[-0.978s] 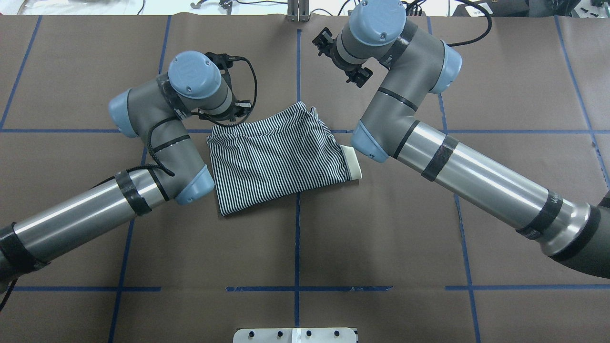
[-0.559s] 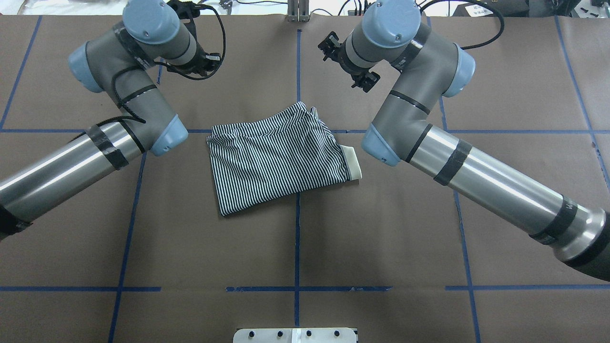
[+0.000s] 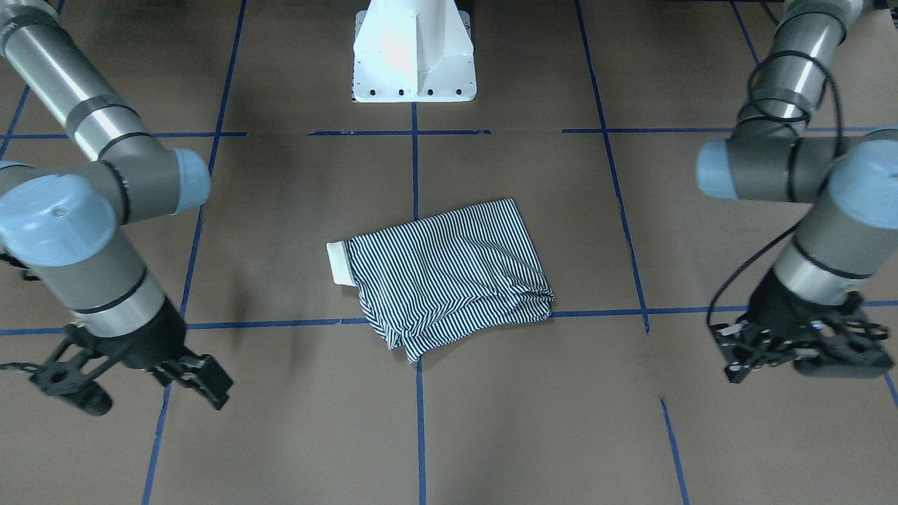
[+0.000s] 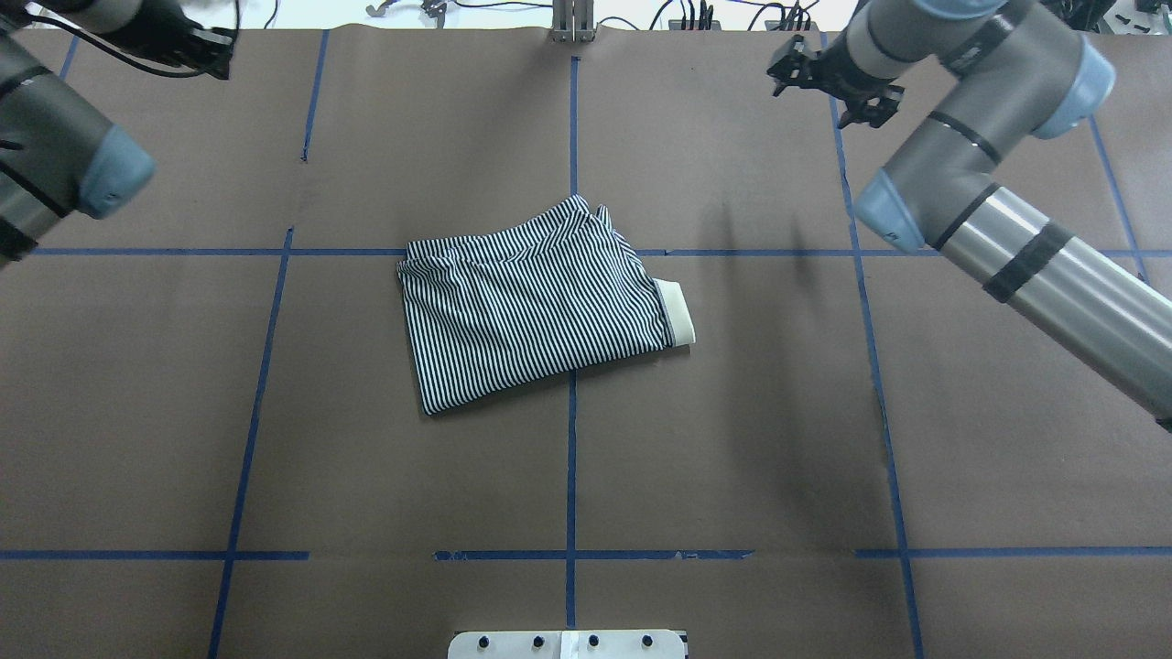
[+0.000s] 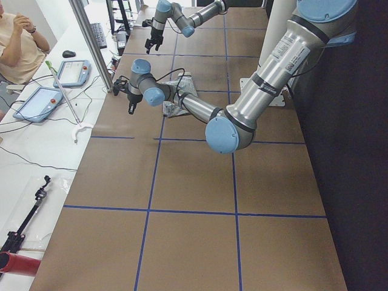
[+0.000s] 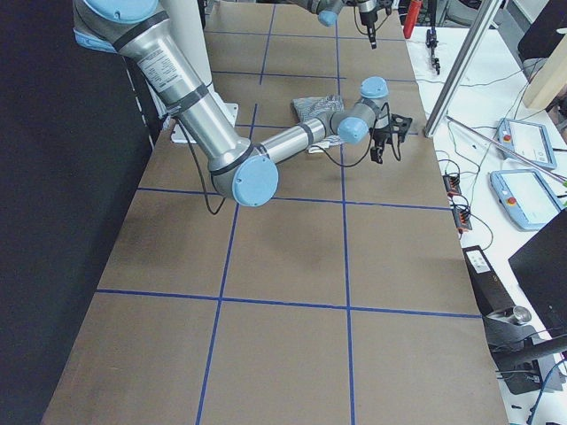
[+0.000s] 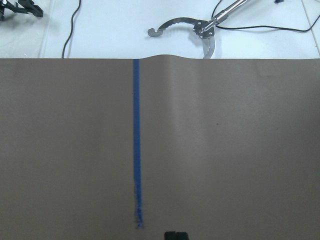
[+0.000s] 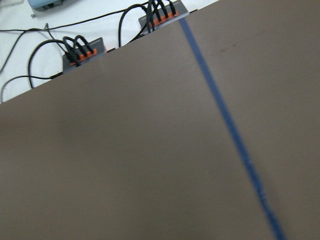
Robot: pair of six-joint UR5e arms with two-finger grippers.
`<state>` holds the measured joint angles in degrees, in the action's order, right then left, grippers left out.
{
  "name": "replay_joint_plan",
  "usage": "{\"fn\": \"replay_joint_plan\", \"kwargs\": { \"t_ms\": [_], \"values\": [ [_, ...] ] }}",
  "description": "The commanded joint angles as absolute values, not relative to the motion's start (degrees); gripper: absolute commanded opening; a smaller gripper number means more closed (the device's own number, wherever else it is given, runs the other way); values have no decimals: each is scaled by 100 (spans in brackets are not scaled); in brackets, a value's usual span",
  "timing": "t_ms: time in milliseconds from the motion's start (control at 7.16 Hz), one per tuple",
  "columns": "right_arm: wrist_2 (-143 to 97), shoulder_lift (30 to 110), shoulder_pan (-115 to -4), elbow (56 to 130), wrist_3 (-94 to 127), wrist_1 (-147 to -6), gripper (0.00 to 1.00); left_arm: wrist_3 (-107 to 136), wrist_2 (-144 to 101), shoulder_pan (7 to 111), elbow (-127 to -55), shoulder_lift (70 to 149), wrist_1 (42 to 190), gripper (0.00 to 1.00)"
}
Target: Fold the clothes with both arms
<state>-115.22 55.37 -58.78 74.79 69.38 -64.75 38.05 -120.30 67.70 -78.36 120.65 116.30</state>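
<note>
Nearest of all, the white base [image 4: 568, 643] sits at the near edge of the table [image 4: 751, 439]. Straight out from the base and well apart from it lies the striped shirt [image 4: 536, 307], folded into a rough rectangle flat on the brown surface. It straddles the blue tape line [image 4: 570, 476] that runs out from the base, with more of it on the base's left side. Its long axis runs across the table, tilted so that the right end lies a little farther from the base. The cream collar [image 4: 676, 316] sticks out at that right end, so the shirt points to the base's right. Farther from the base than the shirt, both grippers hang above the table. The left gripper [image 3: 803, 361] is far out to the base's left, its fingers closed. The right gripper [image 3: 151, 389] is far out to the base's right, fingers apart. Neither touches the shirt.
</note>
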Motion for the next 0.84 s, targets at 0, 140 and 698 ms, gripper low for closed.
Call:
{"fn": "replay_joint_plan", "kwargs": {
  "t_ms": [0, 140, 698],
  "values": [
    [-12457, 6404, -6729, 7488, 4413, -6539, 100, 2265, -12881, 7836, -7893, 11490, 11619, 0],
    [-12941, 6807, -7185, 7540, 3794, -6530, 100, 1693, -13033, 8301, -7866, 11322, 11567, 0],
    [-13236, 7549, -9075, 8039, 78, -8693, 100, 791, -13393, 9166, -7471, 10672, 11233, 38]
  ]
}}
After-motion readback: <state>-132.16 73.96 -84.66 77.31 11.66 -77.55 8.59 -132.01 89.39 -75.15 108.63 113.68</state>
